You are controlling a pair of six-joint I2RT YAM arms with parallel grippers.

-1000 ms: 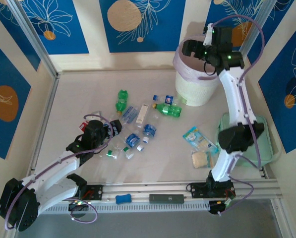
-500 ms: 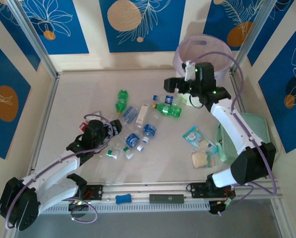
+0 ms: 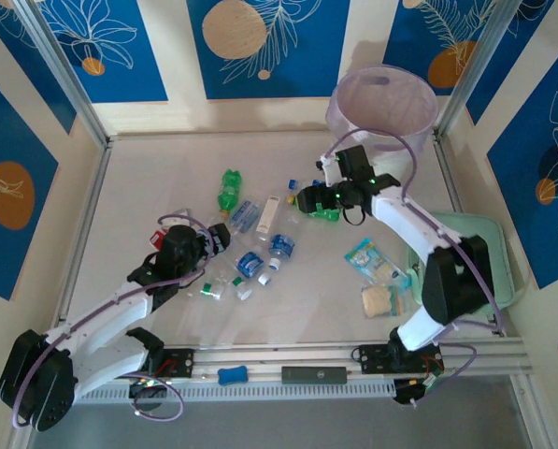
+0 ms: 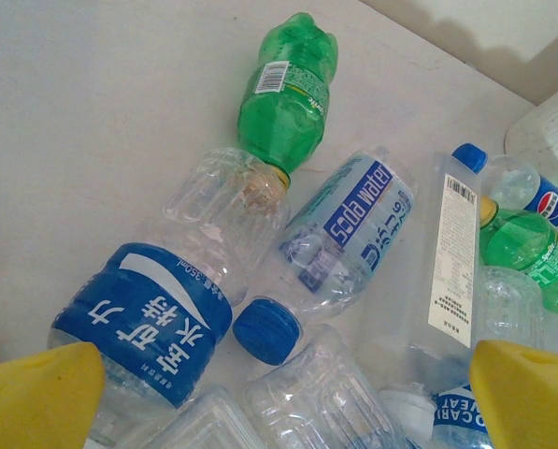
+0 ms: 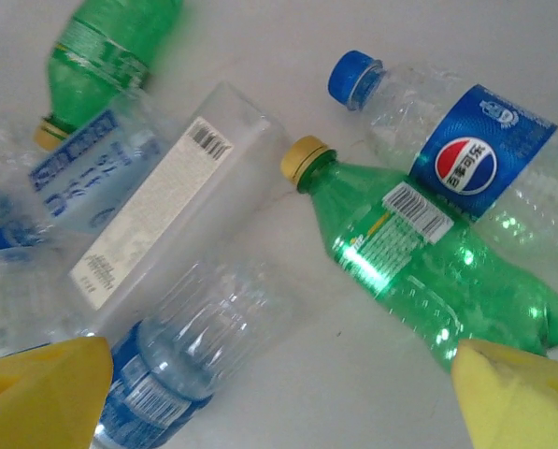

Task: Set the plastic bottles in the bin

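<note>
Two grippers, both spread wide, neither pinching anything. The left gripper [image 3: 215,239] hangs low over the near-left end of the plastic bottles [image 3: 280,245]. From its wrist we see its yellow pads [image 4: 35,398] at the bottom corners. Beyond them a clear blue-labelled bottle [image 4: 152,323], a soda water bottle [image 4: 346,234] and a green bottle [image 4: 288,94] lie flat on the worktop [image 3: 157,178].

The right gripper [image 3: 308,198] sits over the far-right end of the group. Its pads are parted above a green yellow-capped bottle [image 5: 419,267] and a Pepsi bottle [image 5: 475,159], touching neither as far as we can tell.

The bin [image 3: 342,120] stands in the far right corner, apart from the bottles.

Hard to make out:
- Crushed clear bottles are cut off at the lower edge of the left wrist view.
- From above, the right gripper covers part of the green yellow-capped bottle.
- The right arm hides the bin's lower wall.
</note>
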